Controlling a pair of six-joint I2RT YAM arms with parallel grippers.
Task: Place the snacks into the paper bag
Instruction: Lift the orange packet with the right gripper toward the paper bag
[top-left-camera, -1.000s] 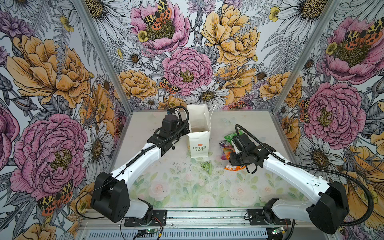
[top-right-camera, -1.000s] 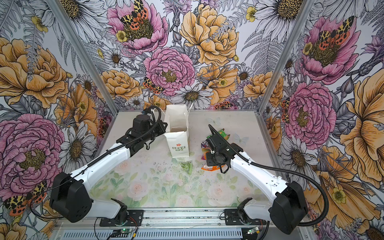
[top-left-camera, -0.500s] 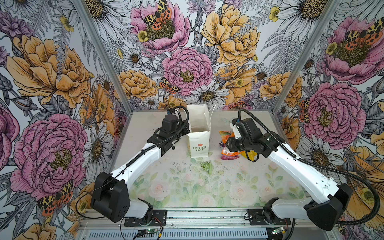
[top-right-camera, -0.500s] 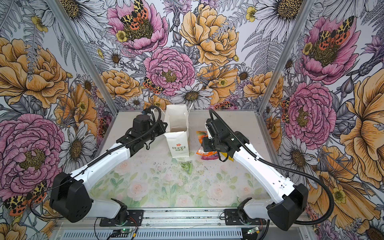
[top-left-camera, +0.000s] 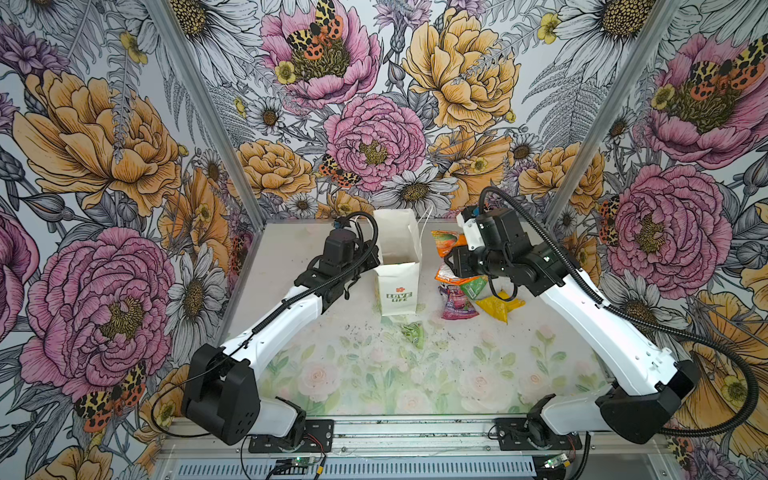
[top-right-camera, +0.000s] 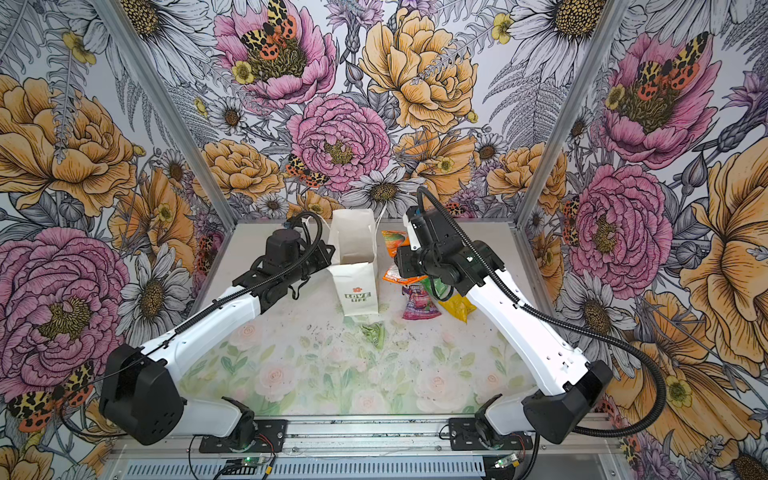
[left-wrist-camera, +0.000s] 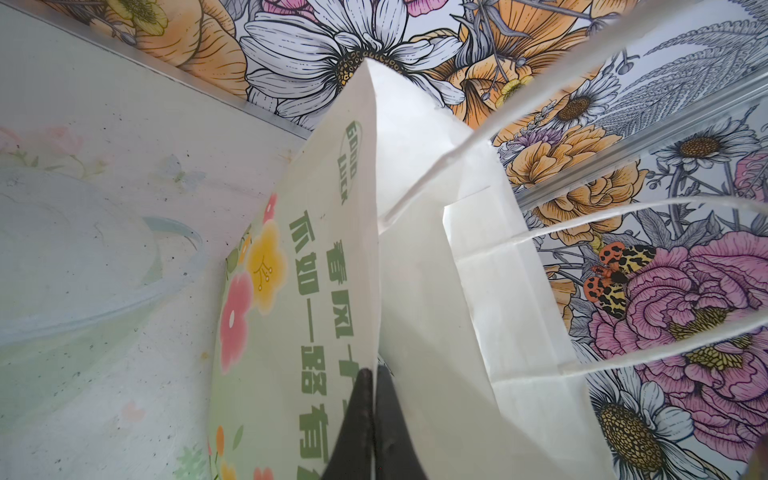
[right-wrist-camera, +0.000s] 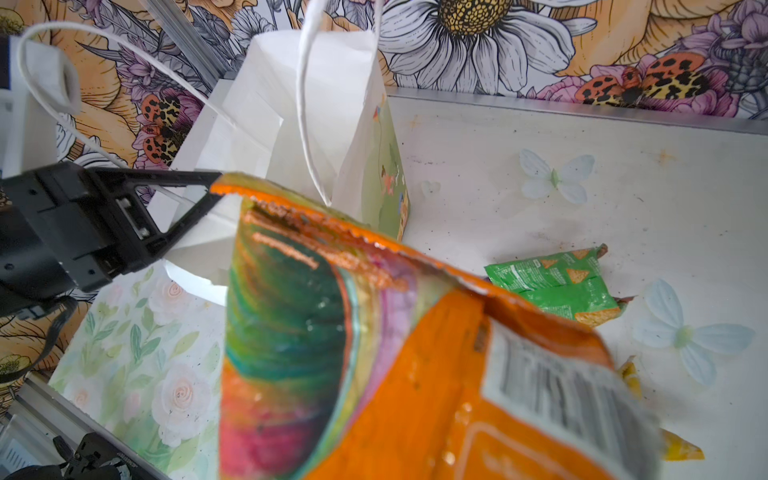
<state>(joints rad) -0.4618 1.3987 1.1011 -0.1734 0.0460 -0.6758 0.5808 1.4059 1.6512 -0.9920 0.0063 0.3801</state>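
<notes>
While the orange crinkly plastic packet (right-wrist-camera: 415, 353) hangs pinched in the right fingers (top-left-camera: 456, 262), the white paper carrier bag (top-left-camera: 398, 286) stands open just beside them, its rim nipped between the left fingers (left-wrist-camera: 360, 415); a green crinkly packet (right-wrist-camera: 557, 282) lies on the counter (top-left-camera: 374, 365) nearby.

Lower part of orange packet (right-wrist-camera: 415, 374) is cut off by the view's edge; its barcode is blurred. Right gripper (top-left-camera: 451, 266) fingertips are hidden behind it in the wrist view. Yellow packet (right-wrist-camera: 681, 451) is mostly covered. Paper bag (left-wrist-camera: 436, 311) base is cropped.
</notes>
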